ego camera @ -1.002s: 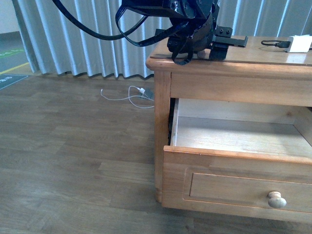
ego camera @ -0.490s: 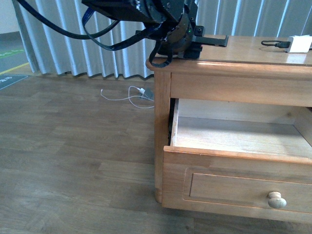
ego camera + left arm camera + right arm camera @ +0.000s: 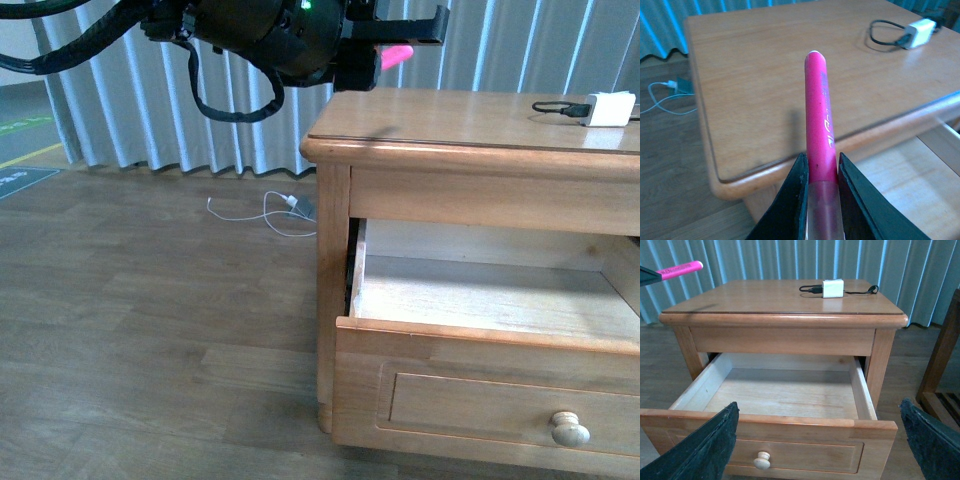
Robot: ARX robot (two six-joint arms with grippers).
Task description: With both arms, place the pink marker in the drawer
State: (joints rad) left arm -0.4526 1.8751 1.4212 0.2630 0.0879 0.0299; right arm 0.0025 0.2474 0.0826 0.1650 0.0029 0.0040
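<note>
Holds the pink marker clamped in the left gripper, pinched at the paler cap end, with both fingers pressed on its sides. Carries it raised, clear of the wooden top, touching nothing else.

Long axis: runs straight out from the fingertips in line with the fingers, roughly level, with most of the pink barrel sticking out beyond the grip. Points out over the near corner of the top, toward the white charger well beyond the tip.

Key relation: puts the drawer below the left gripper and off to its right in the front view, pulled open under the top, pale inside exposed and apparently empty. Leaves the top's edge between the marker and the opening, so probably needs a shift sideways off the corner and then a drop before any release. Risk as judged: clipping the top's rim with the long overhanging barrel on the way down.

Right gripper: fingers spread wide apart, nothing between them. Faces the drawer front square on, opening straight ahead and slightly below, knob low and left of centre. Sits farther back from the drawer than the left, with the marker high and far off to its left side. Likely saved for pushing the drawer shut; no contact with the front visible.
</note>
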